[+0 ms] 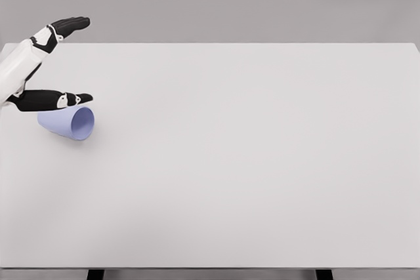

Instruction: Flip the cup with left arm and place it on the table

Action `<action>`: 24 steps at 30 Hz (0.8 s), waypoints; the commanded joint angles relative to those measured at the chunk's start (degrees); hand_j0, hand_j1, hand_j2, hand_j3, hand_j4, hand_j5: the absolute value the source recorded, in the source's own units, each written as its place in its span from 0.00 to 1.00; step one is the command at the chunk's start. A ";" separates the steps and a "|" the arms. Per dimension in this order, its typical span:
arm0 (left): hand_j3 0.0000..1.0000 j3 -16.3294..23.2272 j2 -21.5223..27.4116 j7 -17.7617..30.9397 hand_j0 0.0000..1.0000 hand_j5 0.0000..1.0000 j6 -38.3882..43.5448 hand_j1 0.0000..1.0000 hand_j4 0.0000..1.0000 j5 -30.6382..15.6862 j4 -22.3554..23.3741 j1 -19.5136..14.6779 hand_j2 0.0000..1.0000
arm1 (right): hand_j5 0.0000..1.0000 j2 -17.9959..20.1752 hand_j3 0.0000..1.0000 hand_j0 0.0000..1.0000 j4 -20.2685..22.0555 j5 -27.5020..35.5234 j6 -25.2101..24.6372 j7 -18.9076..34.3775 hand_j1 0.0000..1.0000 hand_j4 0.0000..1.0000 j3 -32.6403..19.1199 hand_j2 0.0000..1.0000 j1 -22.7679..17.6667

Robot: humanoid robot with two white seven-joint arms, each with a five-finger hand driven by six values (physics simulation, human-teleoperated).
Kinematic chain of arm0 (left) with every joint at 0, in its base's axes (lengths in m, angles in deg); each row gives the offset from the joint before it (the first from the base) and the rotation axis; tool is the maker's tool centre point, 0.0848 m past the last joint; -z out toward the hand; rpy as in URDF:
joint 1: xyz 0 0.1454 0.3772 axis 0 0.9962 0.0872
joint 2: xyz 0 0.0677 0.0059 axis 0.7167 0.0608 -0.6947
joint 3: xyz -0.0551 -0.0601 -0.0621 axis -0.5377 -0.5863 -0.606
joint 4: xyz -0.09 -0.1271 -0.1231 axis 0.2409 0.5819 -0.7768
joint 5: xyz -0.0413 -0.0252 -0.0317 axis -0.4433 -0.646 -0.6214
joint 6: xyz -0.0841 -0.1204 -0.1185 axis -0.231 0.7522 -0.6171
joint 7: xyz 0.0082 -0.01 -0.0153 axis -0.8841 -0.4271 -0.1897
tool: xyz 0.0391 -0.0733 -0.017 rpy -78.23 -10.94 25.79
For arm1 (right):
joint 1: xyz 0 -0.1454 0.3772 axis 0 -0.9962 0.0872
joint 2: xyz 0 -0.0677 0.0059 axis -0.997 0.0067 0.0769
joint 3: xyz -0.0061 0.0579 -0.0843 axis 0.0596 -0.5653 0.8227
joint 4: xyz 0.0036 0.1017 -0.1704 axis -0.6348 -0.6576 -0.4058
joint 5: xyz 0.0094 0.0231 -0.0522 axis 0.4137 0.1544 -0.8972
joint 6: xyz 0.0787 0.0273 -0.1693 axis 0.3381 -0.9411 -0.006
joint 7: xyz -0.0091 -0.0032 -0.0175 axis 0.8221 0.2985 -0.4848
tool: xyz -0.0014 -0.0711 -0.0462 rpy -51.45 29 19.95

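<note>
A pale blue cup (68, 123) lies on its side near the left edge of the white table (249, 162), its open mouth turned toward the right and front. My left hand (84, 62) comes in from the left edge and is open, holding nothing. Its black thumb stretches out flat just over the cup's upper side, and I cannot tell whether they touch. The fingers are raised well apart, farther back. The right arm is out of view.
The table's left edge runs close to the cup and the hand. Two dark table legs (96, 273) show below the front edge.
</note>
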 commanded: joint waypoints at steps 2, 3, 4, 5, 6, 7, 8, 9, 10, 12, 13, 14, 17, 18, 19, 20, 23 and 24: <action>1.00 -0.01 0.57 -0.09 1.00 1.00 -0.03 1.00 1.00 -0.23 -0.01 0.09 1.00 | 1.00 0.00 1.00 1.00 0.25 0.06 0.02 -0.11 1.00 1.00 -0.07 1.00 0.00; 1.00 -0.01 0.65 -0.08 1.00 1.00 -0.03 1.00 1.00 -0.23 -0.01 0.09 1.00 | 1.00 0.00 1.00 1.00 0.16 -0.03 0.02 -0.02 1.00 1.00 0.02 1.00 0.00; 1.00 -0.01 1.09 -0.08 1.00 1.00 -0.03 1.00 1.00 -0.23 -0.01 0.09 1.00 | 1.00 0.00 1.00 1.00 -0.10 -0.03 0.02 -0.02 1.00 1.00 0.02 1.00 0.00; 1.00 0.08 1.71 0.00 1.00 1.00 -0.03 1.00 1.00 -0.14 -0.01 0.09 1.00 | 1.00 0.00 1.00 1.00 -0.19 -0.03 -0.07 -0.02 1.00 1.00 0.02 1.00 0.00; 1.00 0.08 2.06 0.00 1.00 1.00 -0.03 1.00 1.00 -0.14 -0.01 0.17 1.00 | 1.00 0.00 1.00 1.00 -0.10 -0.03 0.02 0.06 1.00 1.00 0.02 1.00 0.00; 1.00 0.17 2.06 0.00 1.00 1.00 -0.03 1.00 1.00 -0.14 -0.01 0.18 1.00 | 1.00 0.00 1.00 1.00 -0.10 -0.03 0.02 0.06 1.00 1.00 0.02 1.00 0.00; 1.00 0.17 2.15 -0.09 1.00 1.00 -0.03 1.00 1.00 -0.14 -0.01 0.18 1.00 | 1.00 0.00 1.00 1.00 -0.19 -0.03 0.01 0.06 1.00 1.00 0.02 1.00 0.00; 1.00 0.17 2.41 0.00 1.00 1.00 -0.03 1.00 1.00 -0.14 -0.01 0.18 1.00 | 1.00 0.00 1.00 1.00 -0.10 -0.03 -0.07 0.06 1.00 1.00 0.02 1.00 0.00; 1.00 0.17 3.81 -0.09 1.00 1.00 -0.03 1.00 1.00 -0.14 -0.01 0.26 1.00 | 1.00 0.00 1.00 1.00 -0.10 -0.03 0.02 0.06 1.00 1.00 0.02 1.00 0.00; 1.00 0.17 5.05 -0.09 1.00 1.00 -0.03 1.00 1.00 -0.14 -0.01 0.62 1.00 | 1.00 0.00 1.00 1.00 -0.10 -0.03 0.02 0.06 1.00 1.00 0.02 1.00 0.00; 1.00 0.26 5.49 0.00 1.00 1.00 -0.03 1.00 1.00 -0.14 -0.01 0.62 1.00 | 1.00 0.00 1.00 1.00 -0.10 -0.03 0.01 -0.02 1.00 1.00 0.02 1.00 0.00; 1.00 2.27 7.33 0.00 1.00 1.00 -0.12 1.00 1.00 -0.14 -0.01 0.53 1.00 | 1.00 0.00 1.00 1.00 -0.10 -0.03 -0.07 0.06 1.00 1.00 0.02 1.00 0.00; 1.00 3.33 8.56 -0.09 1.00 1.00 -0.21 1.00 1.00 -0.14 -0.01 0.53 1.00 | 1.00 0.00 1.00 1.00 -0.10 -0.03 -0.07 0.06 1.00 1.00 0.02 1.00 0.00; 1.00 3.33 8.56 0.00 1.00 1.00 -0.56 1.00 1.00 -0.23 -0.01 0.53 1.00 | 1.00 0.00 1.00 1.00 -0.10 -0.03 0.02 0.06 1.00 1.00 0.02 1.00 0.00; 1.00 3.33 8.91 -0.09 1.00 1.00 -0.47 1.00 1.00 -0.23 -0.10 0.44 1.00 | 1.00 0.00 1.00 1.00 -0.19 -0.03 0.02 0.06 1.00 1.00 0.02 1.00 0.00; 1.00 3.42 9.62 0.00 1.00 1.00 -0.47 1.00 1.00 -0.23 -0.01 0.53 1.00 | 1.00 0.00 1.00 1.00 -0.10 -0.03 0.01 0.06 1.00 1.00 0.02 1.00 0.00; 1.00 3.51 11.63 -0.09 1.00 1.00 -0.30 1.00 1.00 -0.32 -0.01 0.70 1.00 | 1.00 0.00 1.00 1.00 -0.10 -0.03 -0.07 0.06 1.00 1.00 0.02 1.00 0.00; 1.00 3.60 12.69 -0.09 1.00 1.00 -0.47 1.00 1.00 -0.40 -0.01 0.79 1.00 | 1.00 0.00 1.00 1.00 -0.10 -0.03 0.02 0.06 1.00 1.00 0.02 1.00 0.00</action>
